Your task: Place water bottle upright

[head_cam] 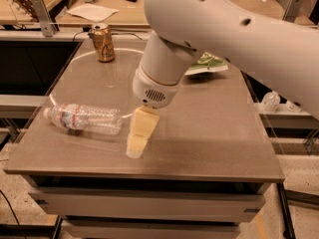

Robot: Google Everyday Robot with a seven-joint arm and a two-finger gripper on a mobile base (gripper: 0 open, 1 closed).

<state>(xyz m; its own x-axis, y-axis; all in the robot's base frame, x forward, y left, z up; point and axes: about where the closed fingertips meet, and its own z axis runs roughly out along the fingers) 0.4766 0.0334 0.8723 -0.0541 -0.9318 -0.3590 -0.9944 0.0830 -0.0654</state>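
The water bottle (84, 119) lies on its side on the table's front left, white cap pointing left, label near the cap end. It is clear and ribbed. My gripper (136, 144) hangs from the big white arm (164, 78), its cream-coloured tip pointing down just right of the bottle's base end, close to it but apart. The gripper holds nothing that I can see.
A gold-brown drink can (103, 43) stands upright at the table's back left. A green-and-white bag (208, 63) lies at the back right, partly behind the arm. A white circle is marked on the grey table (214, 138). Small clear pump bottles (270, 101) stand on a lower shelf to the right.
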